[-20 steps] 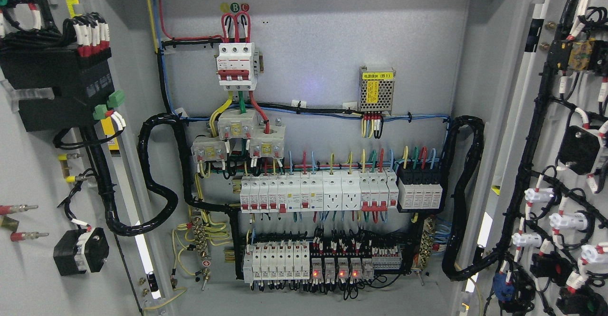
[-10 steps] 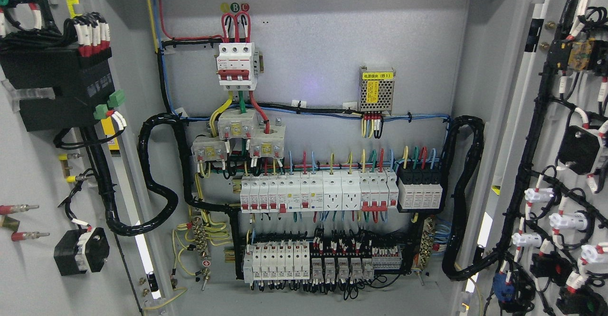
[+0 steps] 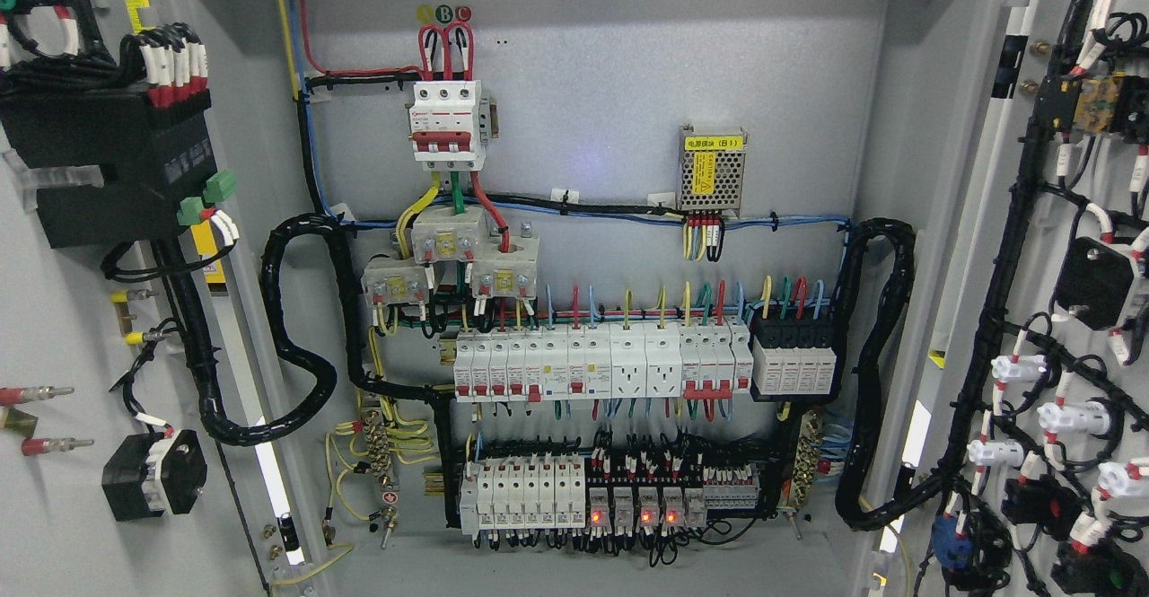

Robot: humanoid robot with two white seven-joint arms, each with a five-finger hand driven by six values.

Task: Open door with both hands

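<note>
Both doors, left [image 3: 54,355] and right [image 3: 1077,310], stand wide open on the cabinet [image 3: 583,67]; my hands are out of view, fingers' state unknown.

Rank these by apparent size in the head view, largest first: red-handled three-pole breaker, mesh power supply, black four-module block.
1. black four-module block
2. red-handled three-pole breaker
3. mesh power supply

The first two look close.

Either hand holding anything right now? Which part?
Cannot be told: neither robot hand is in view. Both grey cabinet doors, left and right, already stand swung open, with nothing gripping them in the picture.
</note>
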